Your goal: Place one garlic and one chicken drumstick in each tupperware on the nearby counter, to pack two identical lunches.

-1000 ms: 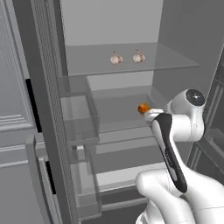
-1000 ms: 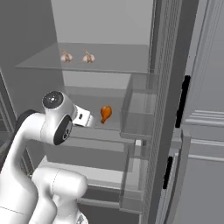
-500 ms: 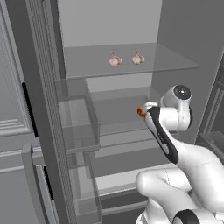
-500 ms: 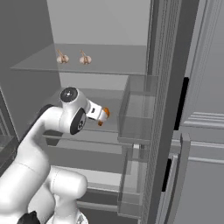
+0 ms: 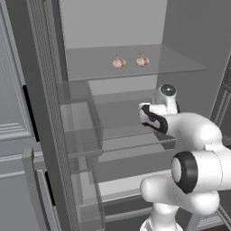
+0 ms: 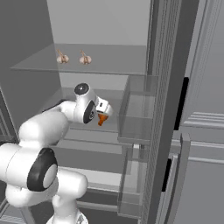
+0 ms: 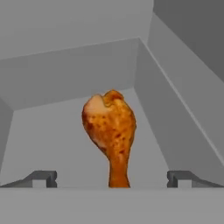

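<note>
Two garlic bulbs [image 5: 118, 62] [image 5: 142, 60] sit side by side on the upper glass shelf of the open fridge; the right base view shows the same garlic bulbs [image 6: 62, 57] [image 6: 85, 59]. One orange-brown chicken drumstick [image 7: 111, 131] lies on the middle shelf, its fat end away from the hand and its narrow end toward it. My gripper [image 7: 112, 177] is open, with one fingertip [image 7: 41, 177] well off to each side of the narrow end, not touching it. From the right, the drumstick [image 6: 102, 119] peeks out just under the gripper [image 6: 104, 113]. The tupperware and the counter are out of view.
The fridge's side walls close in on the middle shelf around the hand. A clear door bin [image 5: 81, 126] hangs on the open door at the left, and another door bin [image 6: 138, 118] at the right. The upper glass shelf [image 5: 176, 63] lies above the arm.
The arm has reached forward into the fridge and the hand has come up to the drumstick, which it now covers in the left base view. The jaws have stayed open.
</note>
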Controlling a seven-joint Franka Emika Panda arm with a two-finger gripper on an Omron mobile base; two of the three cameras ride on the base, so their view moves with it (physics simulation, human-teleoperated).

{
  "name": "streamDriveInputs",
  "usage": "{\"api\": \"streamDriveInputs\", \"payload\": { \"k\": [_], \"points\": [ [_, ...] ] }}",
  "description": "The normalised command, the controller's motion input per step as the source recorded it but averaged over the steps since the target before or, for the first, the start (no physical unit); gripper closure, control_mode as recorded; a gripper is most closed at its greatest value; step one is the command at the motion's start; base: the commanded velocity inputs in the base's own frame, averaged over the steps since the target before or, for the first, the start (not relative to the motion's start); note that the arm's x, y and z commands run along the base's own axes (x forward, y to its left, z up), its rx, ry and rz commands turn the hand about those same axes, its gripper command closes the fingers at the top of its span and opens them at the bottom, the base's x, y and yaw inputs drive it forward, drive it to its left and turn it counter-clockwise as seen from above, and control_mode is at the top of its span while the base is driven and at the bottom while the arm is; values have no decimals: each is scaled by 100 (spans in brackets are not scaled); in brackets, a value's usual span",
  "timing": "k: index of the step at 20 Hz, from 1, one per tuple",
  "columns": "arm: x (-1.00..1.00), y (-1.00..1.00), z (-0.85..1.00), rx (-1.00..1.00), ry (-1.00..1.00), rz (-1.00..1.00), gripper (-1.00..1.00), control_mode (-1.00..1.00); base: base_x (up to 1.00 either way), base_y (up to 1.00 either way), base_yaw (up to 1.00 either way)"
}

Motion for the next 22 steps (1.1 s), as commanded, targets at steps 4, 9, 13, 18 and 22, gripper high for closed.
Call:
{"api": "streamDriveInputs", "payload": {
  "k": [4, 9, 13, 18, 22],
  "points": [
    [61, 0, -67, -6, 12, 3, -100, -100, 0, 0, 0],
    [54, 0, -48, -3, 5, 5, -100, -100, 0, 0, 0],
    [30, -8, -59, -3, 0, 6, -100, -100, 0, 0, 0],
    [2, -17, -34, -2, -4, 6, 100, -100, 0, 0, 0],
    [-63, 6, -4, 4, 0, 0, 100, -100, 0, 0, 0]
  ]
}}
